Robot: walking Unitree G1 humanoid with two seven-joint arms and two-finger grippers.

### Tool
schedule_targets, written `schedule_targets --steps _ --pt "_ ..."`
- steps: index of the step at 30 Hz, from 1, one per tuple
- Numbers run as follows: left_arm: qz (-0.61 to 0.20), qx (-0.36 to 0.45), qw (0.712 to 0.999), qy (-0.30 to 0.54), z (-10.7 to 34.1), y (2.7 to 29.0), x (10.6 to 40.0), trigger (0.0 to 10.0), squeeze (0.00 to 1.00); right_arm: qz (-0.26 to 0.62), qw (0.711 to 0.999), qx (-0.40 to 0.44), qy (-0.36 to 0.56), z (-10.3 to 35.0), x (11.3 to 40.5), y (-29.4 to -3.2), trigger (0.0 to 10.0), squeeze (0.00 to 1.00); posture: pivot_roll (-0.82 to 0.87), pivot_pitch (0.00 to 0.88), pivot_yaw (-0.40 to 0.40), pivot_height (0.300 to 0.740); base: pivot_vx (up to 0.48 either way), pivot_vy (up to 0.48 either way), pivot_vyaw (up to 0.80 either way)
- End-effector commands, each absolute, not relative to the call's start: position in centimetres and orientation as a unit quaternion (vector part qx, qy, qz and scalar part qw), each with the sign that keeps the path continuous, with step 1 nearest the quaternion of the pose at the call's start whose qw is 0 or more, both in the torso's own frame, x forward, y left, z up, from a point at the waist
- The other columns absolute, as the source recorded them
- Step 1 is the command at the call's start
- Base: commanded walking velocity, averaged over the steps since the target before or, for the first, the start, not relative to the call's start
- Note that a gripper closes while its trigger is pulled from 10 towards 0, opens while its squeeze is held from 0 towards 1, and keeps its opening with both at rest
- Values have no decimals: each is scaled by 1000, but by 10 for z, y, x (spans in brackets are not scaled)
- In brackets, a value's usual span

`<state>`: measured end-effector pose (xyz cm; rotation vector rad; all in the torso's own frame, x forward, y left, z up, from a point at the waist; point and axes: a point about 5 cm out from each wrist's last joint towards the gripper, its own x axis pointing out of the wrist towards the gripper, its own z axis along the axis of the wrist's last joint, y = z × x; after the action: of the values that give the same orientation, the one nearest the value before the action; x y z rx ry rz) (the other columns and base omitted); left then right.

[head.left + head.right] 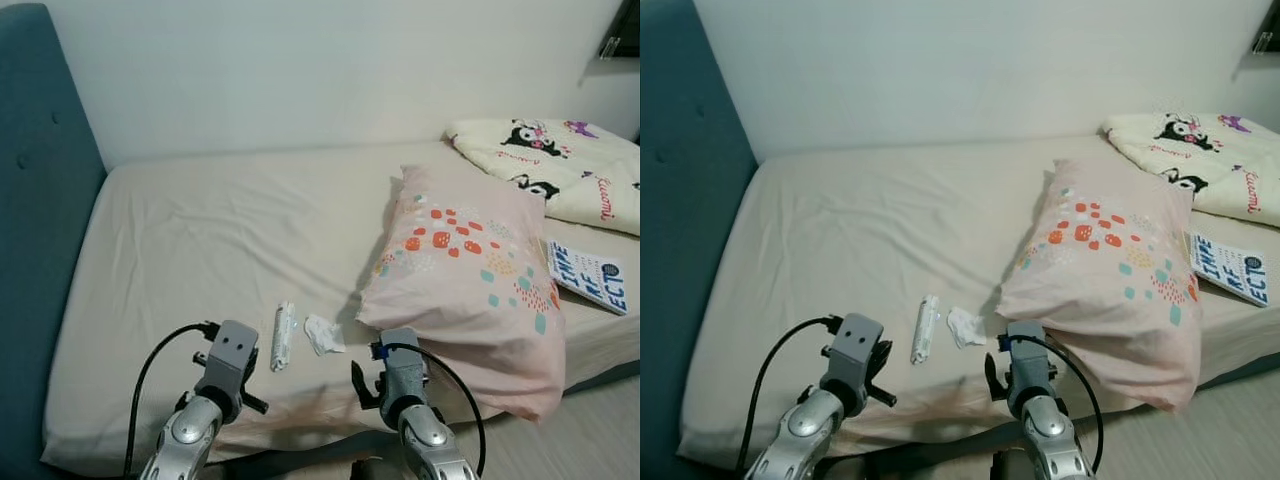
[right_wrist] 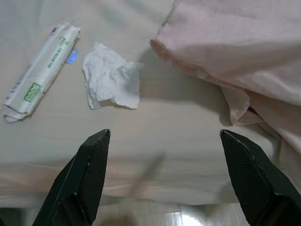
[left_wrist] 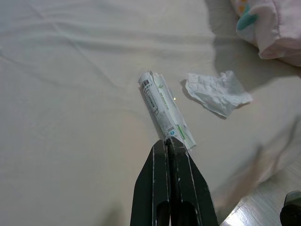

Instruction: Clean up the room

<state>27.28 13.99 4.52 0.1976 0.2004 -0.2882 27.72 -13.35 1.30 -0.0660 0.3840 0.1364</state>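
Left claw (image 3: 168, 141) closed, tips just short of the wrapper (image 3: 165, 110) on the bed (image 1: 190, 260) nr its front edge, right claw (image 2: 164, 136) wide open over bed edge nr tissue (image 2: 112, 77) beside pillow (image 1: 470, 270).

1. Left arm (image 1: 185, 430) is up in front, low & on the left, w/ a black cable looping off it.
2. Left gripper (image 3: 168, 143): jaws pressed tight together, nothing between.
3. Right arm (image 1: 425, 435) is up too, beside it.
4. Right gripper (image 2: 164, 136): jaws spread wide apart.
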Motion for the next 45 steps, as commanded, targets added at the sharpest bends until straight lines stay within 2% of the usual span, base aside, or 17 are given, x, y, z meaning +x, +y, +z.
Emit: schedule_targets --steps 1,10,18,19,20,21,23,31,37,39,43,44,45 --pt "-135 100 980 110 44 149 270 10000 0 68 977 -25 200 12 279 -132 10000 0 23 90 -115 602 0 0 0" --pt "-130 112 979 113 46 164 267 10000 0 75 977 -31 195 16 285 -128 10000 0 33 114 -123 597 0 0 0" --pt "-132 109 981 87 64 175 260 10000 0 72 984 -20 162 32 304 -126 10000 0 47 157 -133 597 0 0 0" --pt "-130 108 982 79 68 176 259 10000 0 70 984 -13 161 34 308 -127 10000 620 58 171 -139 597 0 0 0" --pt "-128 107 983 74 70 177 258 10000 0 69 985 -8 161 35 310 -127 10000 620 58 171 -139 597 0 0 0" --pt "-127 106 984 67 74 177 258 10000 0 69 984 -7 162 36 313 -127 10000 1000 69 191 -148 597 0 0 0" --pt "-126 106 984 63 76 177 257 10000 0 69 984 -7 163 36 315 -127 10000 1000 69 191 -148 597 0 0 0" --pt "-143 111 983 33 98 174 241 10000 0 70 984 9 163 47 334 -126 10000 1000 149 297 -177 597 0 0 0" --pt "-152 111 982 28 105 172 234 10000 0 72 983 14 167 49 338 -126 10000 1000 187 327 -180 597 0 0 0" --pt "-171 108 979 15 116 167 226 10000 0 70 984 17 164 55 344 -127 10000 1000 233 363 -165 597 0 0 0" --pt "-198 104 975 3 125 161 218 10000 0 63 986 20 154 62 350 -129 10000 1000 246 371 -159 597 0 0 0" --pt "-210 107 972 3 128 159 213 10000 0 59 987 21 148 66 353 -130 10000 918 277 387 -146 597 0 0 0" --pt "-210 107 972 3 128 159 213 10000 0 59 987 21 148 66 353 -130 10000 918 277 387 -146 597 0 0 0"
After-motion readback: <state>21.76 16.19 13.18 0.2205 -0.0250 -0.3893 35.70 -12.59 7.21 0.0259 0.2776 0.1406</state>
